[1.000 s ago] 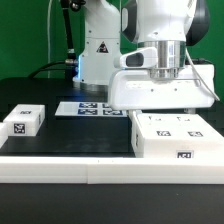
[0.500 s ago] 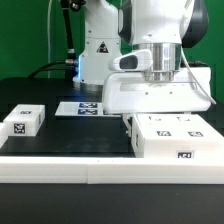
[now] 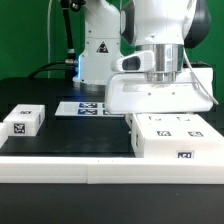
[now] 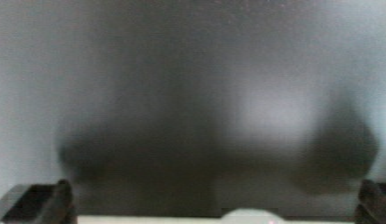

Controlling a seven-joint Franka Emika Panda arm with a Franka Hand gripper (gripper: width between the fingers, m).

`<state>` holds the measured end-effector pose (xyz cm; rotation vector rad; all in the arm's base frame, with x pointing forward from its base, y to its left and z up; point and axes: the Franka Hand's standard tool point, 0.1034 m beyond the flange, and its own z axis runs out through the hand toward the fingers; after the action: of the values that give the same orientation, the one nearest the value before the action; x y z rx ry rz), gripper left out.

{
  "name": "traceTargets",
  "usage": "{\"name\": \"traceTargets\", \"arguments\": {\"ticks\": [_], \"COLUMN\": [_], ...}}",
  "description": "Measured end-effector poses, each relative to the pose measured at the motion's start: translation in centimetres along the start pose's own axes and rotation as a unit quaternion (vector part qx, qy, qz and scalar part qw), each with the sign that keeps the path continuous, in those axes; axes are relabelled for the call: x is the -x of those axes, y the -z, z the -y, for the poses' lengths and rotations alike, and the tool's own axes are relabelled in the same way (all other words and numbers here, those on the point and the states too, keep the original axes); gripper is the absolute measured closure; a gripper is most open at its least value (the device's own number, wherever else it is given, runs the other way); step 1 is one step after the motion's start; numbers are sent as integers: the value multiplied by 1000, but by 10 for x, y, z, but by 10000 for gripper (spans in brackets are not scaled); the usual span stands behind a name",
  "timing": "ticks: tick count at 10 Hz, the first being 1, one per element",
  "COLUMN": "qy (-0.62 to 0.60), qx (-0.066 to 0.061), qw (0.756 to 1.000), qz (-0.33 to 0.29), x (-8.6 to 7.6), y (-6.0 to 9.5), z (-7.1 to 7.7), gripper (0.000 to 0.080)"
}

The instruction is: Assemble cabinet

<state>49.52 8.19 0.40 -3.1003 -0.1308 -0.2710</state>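
Exterior view — white panel [image 3: 155, 93] below gripper [image 3: 160, 71], fingers hidden, grip unclear; cabinet box [image 3: 170, 137] carries black-and-white marker tags [image 3: 183, 154] — unreadable.

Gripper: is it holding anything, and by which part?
Cannot tell: it is open, but the cabinet box hides the tips of the gripper, and the wrist view is blurred.

A black table [image 3: 70, 140] spreads across the exterior view. Behind the table hangs a green backdrop [image 3: 22, 35], evenly lit. Across the table runs a white strip [image 3: 60, 168].
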Motion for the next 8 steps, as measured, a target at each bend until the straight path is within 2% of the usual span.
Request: {"name": "traceTargets", "arguments": {"ticks": [3, 4, 6, 7, 8], "qy": [2, 2, 5, 6, 6], "qx": [0, 0, -1, -1, -1], "qw": [1000, 1000, 1000, 1000, 1000], "qz": [0, 0, 0, 0, 0], "x": [0, 0, 0, 0, 0], "y": [0, 0, 0, 0, 0], "z": [1, 2, 4, 5, 6], "gripper": [2, 114, 390, 390, 582]}}
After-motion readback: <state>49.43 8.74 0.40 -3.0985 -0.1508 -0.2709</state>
